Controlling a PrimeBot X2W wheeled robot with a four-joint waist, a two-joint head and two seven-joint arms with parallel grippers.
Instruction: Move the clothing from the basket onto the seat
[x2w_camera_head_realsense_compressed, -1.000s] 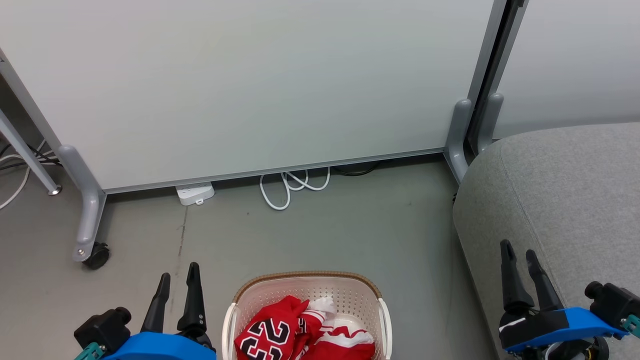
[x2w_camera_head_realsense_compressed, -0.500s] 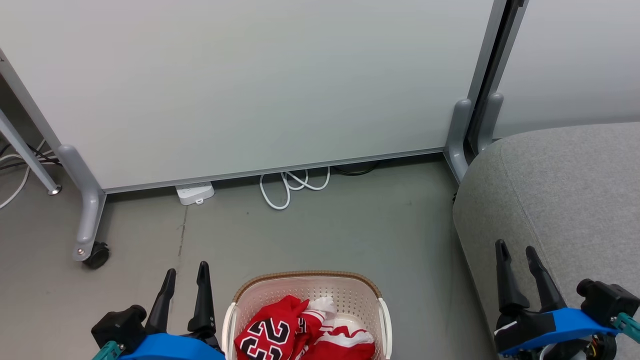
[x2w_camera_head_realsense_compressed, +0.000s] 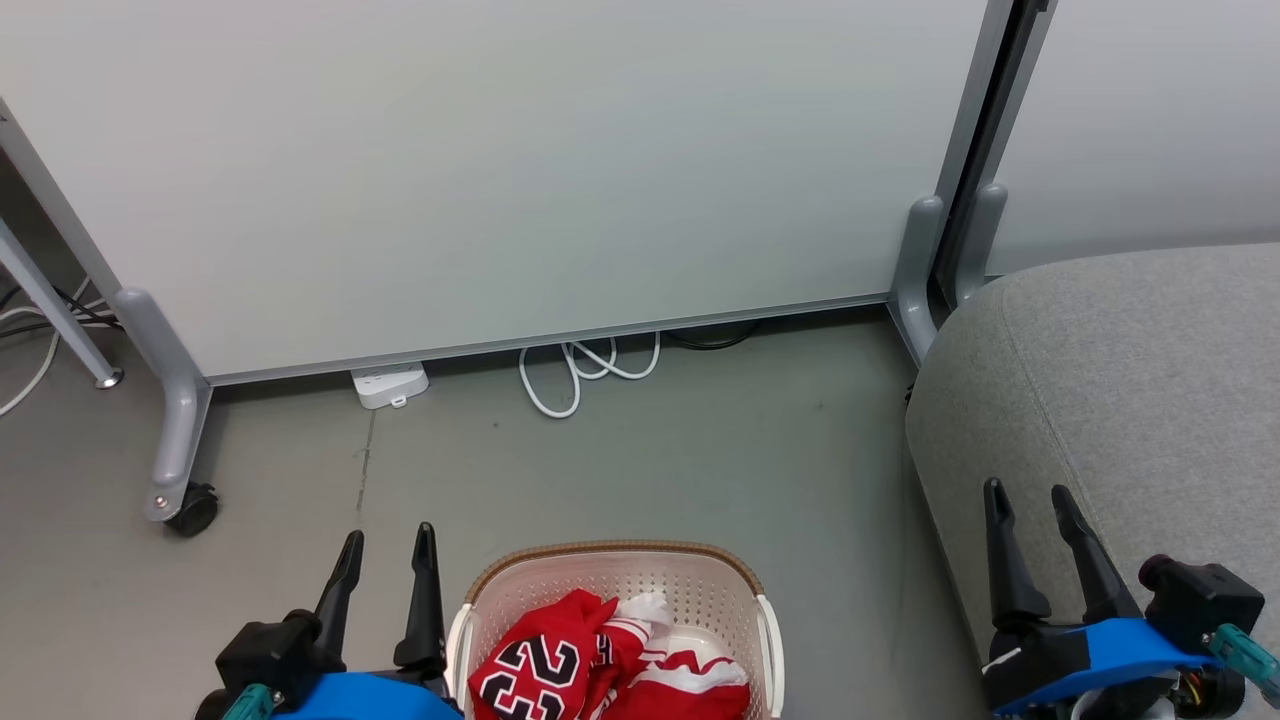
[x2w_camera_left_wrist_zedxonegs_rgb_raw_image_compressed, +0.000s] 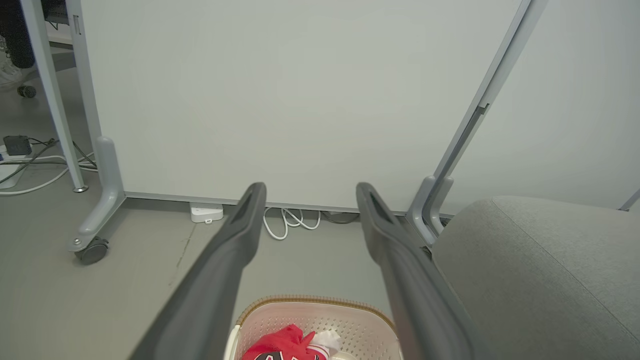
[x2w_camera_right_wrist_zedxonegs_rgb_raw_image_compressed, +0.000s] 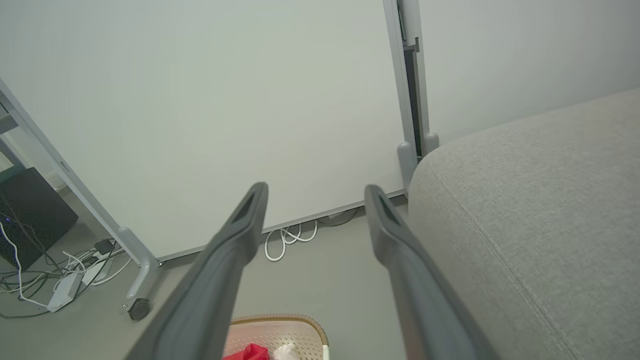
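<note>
Clothing (x2w_camera_head_realsense_compressed: 560, 665) bunched in basket (x2w_camera_head_realsense_compressed: 700, 595), left jaws and right jaws parted, empty

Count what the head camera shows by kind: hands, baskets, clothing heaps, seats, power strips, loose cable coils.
Hands: 2, the left hand and the right hand, both open
Basket: 1
Clothing heap: 1, red, in the basket; separate pieces cannot be told apart
Seat: 1
Power strip: 1
Cable coil: 1
Total: 7
</note>
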